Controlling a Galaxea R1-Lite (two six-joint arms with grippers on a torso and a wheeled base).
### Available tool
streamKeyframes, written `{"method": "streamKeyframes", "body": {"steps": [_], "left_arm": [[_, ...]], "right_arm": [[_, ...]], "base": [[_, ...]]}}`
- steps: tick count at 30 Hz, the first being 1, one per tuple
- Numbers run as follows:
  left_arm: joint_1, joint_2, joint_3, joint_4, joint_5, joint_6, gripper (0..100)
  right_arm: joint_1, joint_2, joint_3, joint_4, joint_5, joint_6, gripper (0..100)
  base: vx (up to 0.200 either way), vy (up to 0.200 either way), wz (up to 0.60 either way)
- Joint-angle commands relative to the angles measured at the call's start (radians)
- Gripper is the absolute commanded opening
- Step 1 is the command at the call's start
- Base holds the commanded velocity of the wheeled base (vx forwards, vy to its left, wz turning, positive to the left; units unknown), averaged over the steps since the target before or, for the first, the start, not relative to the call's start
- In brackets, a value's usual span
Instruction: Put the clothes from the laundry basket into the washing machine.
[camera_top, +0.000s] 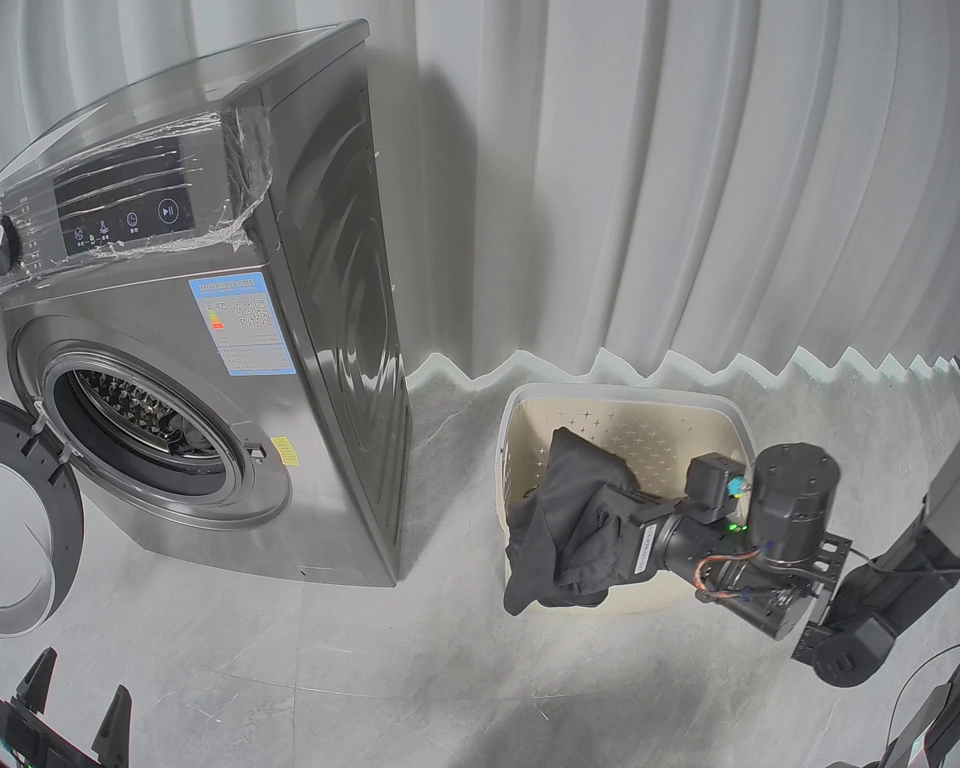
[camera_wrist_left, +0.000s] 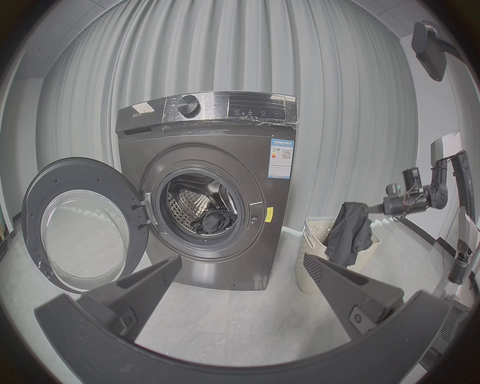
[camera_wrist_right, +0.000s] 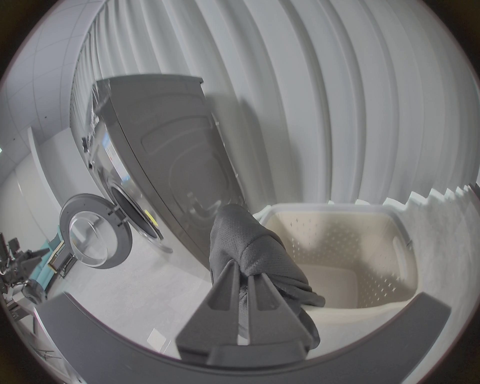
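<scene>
I am watching the right gripper (camera_wrist_right: 244, 272) pinching a dark garment (camera_top: 560, 520), its fingers drawn narrow on a fold of the cloth. In the head view the cloth is covering those fingertips. The garment is hanging over the basket (camera_top: 620, 392), and its lower folds are hiding the basket's near corner on the washer side. I cannot tell whether they are touching the rim. What I am seeing of the basket's floor in the right wrist view is bare, though the gripper and cloth are blocking part of it.

The basket is sitting on the floor (camera_top: 400, 650) just beside the washer (camera_top: 330, 300), at the foot of the curtain (camera_top: 700, 180). The washer's door (camera_top: 40, 540) is standing open, and the head view's edge is cutting it off. Inside the drum (camera_wrist_left: 192, 200) a small dark heap of clothes (camera_wrist_left: 214, 221) is lying low at the front; I cannot make out how many pieces.

The left gripper (camera_wrist_left: 241, 260) is hanging low before the washer with its fingers spread wide and holding nothing.

As for writing, a blue label (camera_top: 243, 322) and a yellow sticker (camera_top: 285, 451) are showing on the washer's front, and plastic wrap is clinging over the control panel (camera_top: 125, 210) beside the dial (camera_wrist_left: 189, 105). The print on all of them is too small for me to read.
</scene>
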Motion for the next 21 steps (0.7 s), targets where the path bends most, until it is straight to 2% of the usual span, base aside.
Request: {"method": "streamKeyframes", "body": {"steps": [1, 2, 5, 8, 13, 21], "left_arm": [[0.000, -0.015, 0.013, 0.000, 0.000, 0.000, 100], [0.000, -0.015, 0.013, 0.000, 0.000, 0.000, 100], [0.000, -0.015, 0.012, 0.000, 0.000, 0.000, 100], [0.000, -0.015, 0.013, 0.000, 0.000, 0.000, 100], [0.000, -0.015, 0.013, 0.001, 0.000, 0.001, 100], [0.000, -0.015, 0.013, 0.000, 0.000, 0.000, 100]], "right_arm": [[-0.020, -0.209, 0.031, 0.001, -0.001, -0.042, 0], [-0.020, -0.209, 0.031, 0.001, -0.001, -0.042, 0], [-0.073, -0.264, 0.024, -0.002, 0.000, -0.097, 0], [-0.093, -0.290, 0.024, -0.005, 0.011, -0.102, 0], [-0.082, -0.348, 0.021, -0.029, 0.074, -0.112, 0], [-0.073, -0.391, 0.030, -0.022, 0.080, -0.112, 0]], "base": [[0.000, 0.000, 0.00], [0.000, 0.000, 0.00], [0.000, 0.000, 0.00], [0.000, 0.000, 0.00], [0.000, 0.000, 0.00], [-0.200, 0.000, 0.00]]}}
